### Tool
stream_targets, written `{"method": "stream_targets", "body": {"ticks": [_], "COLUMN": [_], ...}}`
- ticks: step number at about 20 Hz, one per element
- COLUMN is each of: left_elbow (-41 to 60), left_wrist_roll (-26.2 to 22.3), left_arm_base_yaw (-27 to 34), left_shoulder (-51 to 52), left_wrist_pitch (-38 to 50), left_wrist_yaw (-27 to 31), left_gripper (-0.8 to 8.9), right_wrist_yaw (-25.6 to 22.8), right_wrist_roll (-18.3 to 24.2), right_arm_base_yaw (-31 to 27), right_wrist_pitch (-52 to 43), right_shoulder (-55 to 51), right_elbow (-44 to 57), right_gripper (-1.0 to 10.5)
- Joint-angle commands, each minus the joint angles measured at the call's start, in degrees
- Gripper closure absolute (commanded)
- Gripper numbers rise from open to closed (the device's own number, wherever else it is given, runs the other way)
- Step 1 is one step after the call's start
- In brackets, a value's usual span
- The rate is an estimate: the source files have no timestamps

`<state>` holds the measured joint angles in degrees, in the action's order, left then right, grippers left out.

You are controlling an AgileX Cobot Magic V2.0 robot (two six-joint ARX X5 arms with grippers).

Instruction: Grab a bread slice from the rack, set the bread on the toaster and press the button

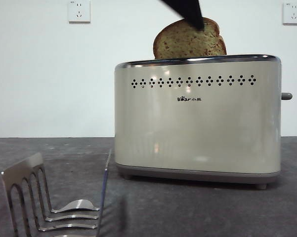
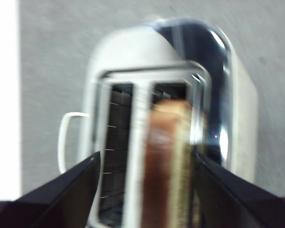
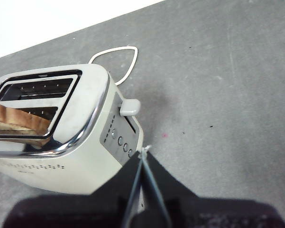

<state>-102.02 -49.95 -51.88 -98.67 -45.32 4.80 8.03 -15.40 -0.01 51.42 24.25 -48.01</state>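
1. Your left gripper (image 2: 144, 164) is over the toaster (image 1: 197, 118), fingers (image 2: 71, 190) spread either side of the slice of bread (image 2: 168, 156), not pinching it; left wrist pic is blurred.
2. Bread stands in one toaster slot, rounded top sticking up above the chrome rim, upper centre of front view; a dark finger tip overlaps its top.
3. Right gripper (image 3: 142, 156) is held well above and away from the toaster, fingers pressed together, not near the button (image 3: 130, 107).
4. Rack (image 1: 44, 197) sits lower left of front view on the worktop (image 1: 197, 207), apart from the toaster, no bread in the part that shows.
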Motion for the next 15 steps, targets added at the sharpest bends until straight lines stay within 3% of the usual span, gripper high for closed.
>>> {"method": "stream_targets", "body": {"ticks": [1, 12, 15], "left_elbow": [-1.6, -1.8, -2.0], "left_wrist_roll": [2.4, 2.4, 2.5], "left_arm_base_yaw": [-0.1, 2.1, 2.3], "left_shoulder": [1.5, 1.8, 3.3], "left_wrist_pitch": [1.3, 2.8, 0.7], "left_wrist_yaw": [-0.3, -0.6, 2.6], "left_gripper": [5.02, 5.17, 6.78], "right_wrist_yaw": [-0.1, -0.1, -0.1], "right_wrist_roll": [0.4, -0.6, -0.3], "right_arm_base_yaw": [0.1, 0.1, 0.1], "right_wrist_pitch": [0.0, 1.4, 1.0], "right_shoulder": [-0.1, -0.1, 0.0], "right_elbow": [-0.3, -0.3, -0.3], "right_gripper": [9.5, 9.5, 9.5]}}
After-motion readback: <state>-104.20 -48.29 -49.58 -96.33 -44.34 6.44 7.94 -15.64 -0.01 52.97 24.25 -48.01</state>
